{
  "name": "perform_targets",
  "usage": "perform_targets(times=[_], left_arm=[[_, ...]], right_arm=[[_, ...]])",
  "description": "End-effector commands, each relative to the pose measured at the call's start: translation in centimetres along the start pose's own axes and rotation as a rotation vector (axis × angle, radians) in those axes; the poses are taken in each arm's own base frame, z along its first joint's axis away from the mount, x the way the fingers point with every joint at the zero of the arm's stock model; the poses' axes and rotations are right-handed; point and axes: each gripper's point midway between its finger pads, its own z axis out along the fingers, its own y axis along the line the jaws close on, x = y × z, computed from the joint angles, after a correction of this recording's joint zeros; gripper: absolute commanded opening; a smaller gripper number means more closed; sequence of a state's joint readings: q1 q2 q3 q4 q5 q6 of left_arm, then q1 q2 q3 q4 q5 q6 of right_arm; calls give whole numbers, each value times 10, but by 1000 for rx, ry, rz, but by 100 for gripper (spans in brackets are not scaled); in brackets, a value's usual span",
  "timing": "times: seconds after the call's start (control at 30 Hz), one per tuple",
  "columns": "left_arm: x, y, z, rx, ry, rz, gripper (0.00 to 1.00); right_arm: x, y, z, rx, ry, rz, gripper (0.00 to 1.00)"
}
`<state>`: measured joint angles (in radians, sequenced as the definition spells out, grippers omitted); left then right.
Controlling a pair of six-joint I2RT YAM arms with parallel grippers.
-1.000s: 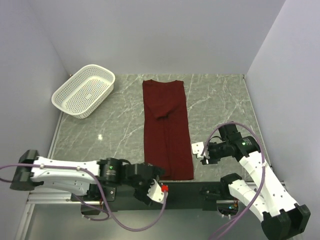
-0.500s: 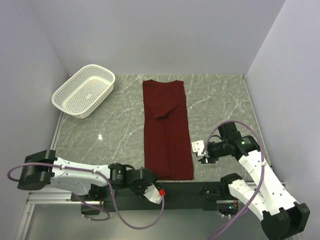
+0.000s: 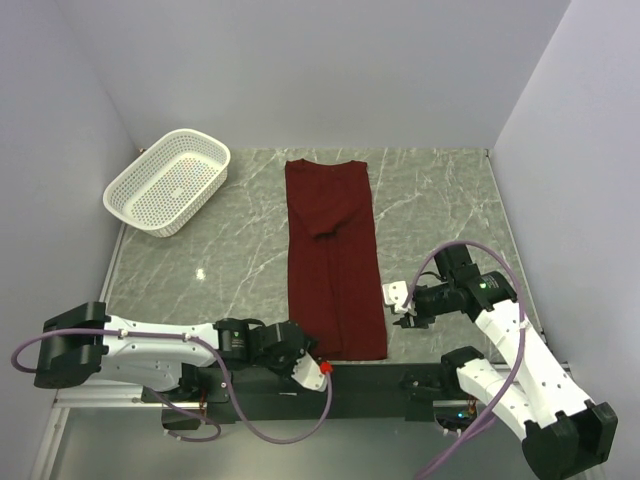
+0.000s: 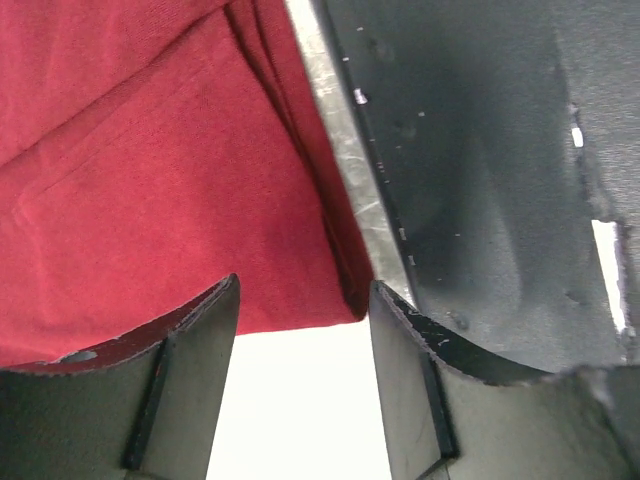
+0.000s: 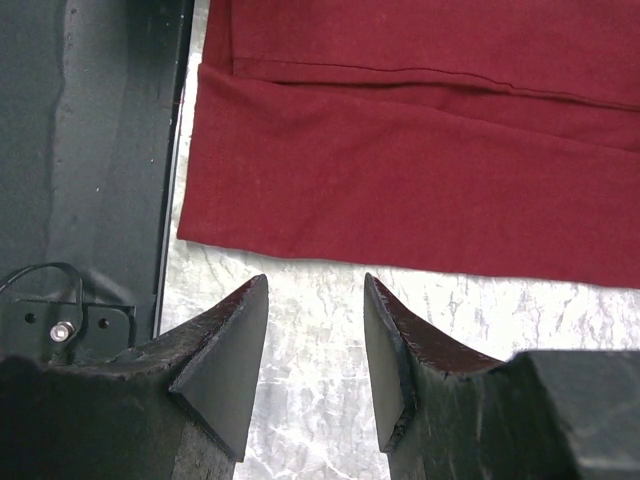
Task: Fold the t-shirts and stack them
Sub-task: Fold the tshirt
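Note:
The maroon t-shirt [image 3: 333, 260] lies folded into a long narrow strip down the middle of the marble table, collar end far, hem at the near edge. My left gripper [image 3: 308, 352] is open and low at the shirt's near left corner. In the left wrist view the hem corner [image 4: 340, 290] sits just ahead of the open left gripper [image 4: 303, 300], with nothing between the fingers. My right gripper [image 3: 393, 300] is open just right of the shirt's lower right edge. In the right wrist view the right gripper [image 5: 315, 285] is over bare marble, a little short of the shirt's edge [image 5: 420, 180].
A white perforated basket [image 3: 170, 181] stands at the far left of the table. The black base rail [image 3: 380, 378] runs along the near edge right below the shirt's hem. Grey walls close in the table on three sides.
My left gripper has come down and slightly forward and now sits at the shirt's near left corner. The right gripper has barely moved. The shirt has not moved.

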<state>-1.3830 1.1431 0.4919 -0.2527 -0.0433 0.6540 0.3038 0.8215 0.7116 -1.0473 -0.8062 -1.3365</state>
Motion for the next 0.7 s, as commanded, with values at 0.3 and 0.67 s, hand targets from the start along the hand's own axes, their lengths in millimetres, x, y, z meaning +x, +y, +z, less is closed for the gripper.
perform_targets(times=[0.3, 0.67], left_arm=[[11, -23, 4, 70, -20, 13, 64], [11, -16, 16, 55, 5, -9, 44]], right_arm=[[0, 8, 7, -57, -32, -28, 51], [21, 31, 25, -174, 14, -153, 54]])
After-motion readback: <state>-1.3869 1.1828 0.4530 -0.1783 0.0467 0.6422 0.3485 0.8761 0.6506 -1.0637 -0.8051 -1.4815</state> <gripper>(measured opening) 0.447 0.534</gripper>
